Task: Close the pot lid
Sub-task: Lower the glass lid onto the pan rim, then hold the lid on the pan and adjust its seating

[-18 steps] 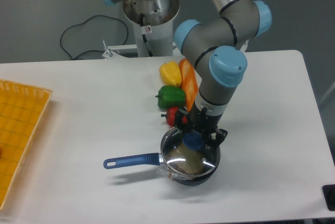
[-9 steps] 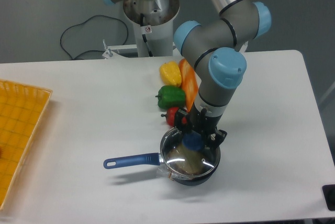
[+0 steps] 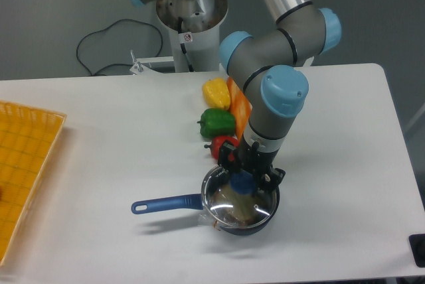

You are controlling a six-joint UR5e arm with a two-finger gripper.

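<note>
On white table [image 3: 99,164], round black pot [image 3: 242,221], glass pot lid [image 3: 234,203], blue knob

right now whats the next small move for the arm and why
Probably open the pincer and lift straight up: the pot lid already appears to rest on the pot, rim over rim, with the fingers at its blue knob.

1. The arm comes down from the upper middle of the view, its silver tube ending in a grey elbow joint with blue caps.
2. The wrist folds back on itself and points straight down (a blue cap faces the camera).
3. The end effector [image 3: 243,176] hangs vertically at the arm's tip, its black fingers [image 3: 228,159] closed around a blue knob between them.
</note>
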